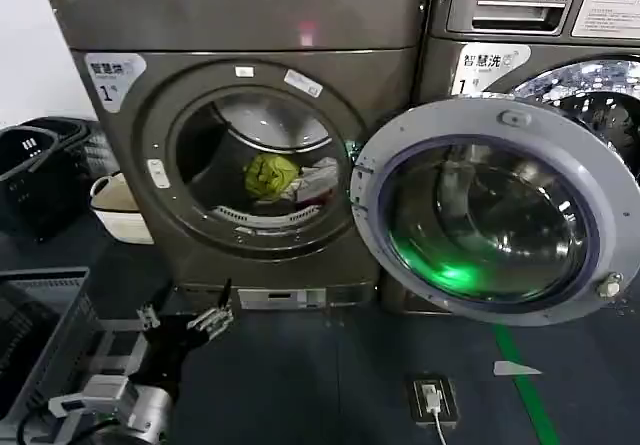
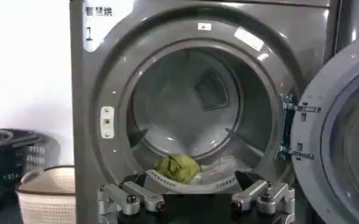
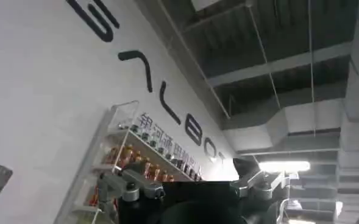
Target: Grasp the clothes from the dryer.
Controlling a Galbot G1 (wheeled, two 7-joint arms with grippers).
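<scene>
Clothes inside dryer, dark floor.

The left pincer has silver jointed fingers, black palm and silver-grey wrist.

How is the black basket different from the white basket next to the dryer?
The black basket is dark and looks bigger; the white basket is pale and looks smaller. The black basket sits farther from the dryer, while the white basket is right beside it. Both stand on the floor on the dryer's left.
</scene>
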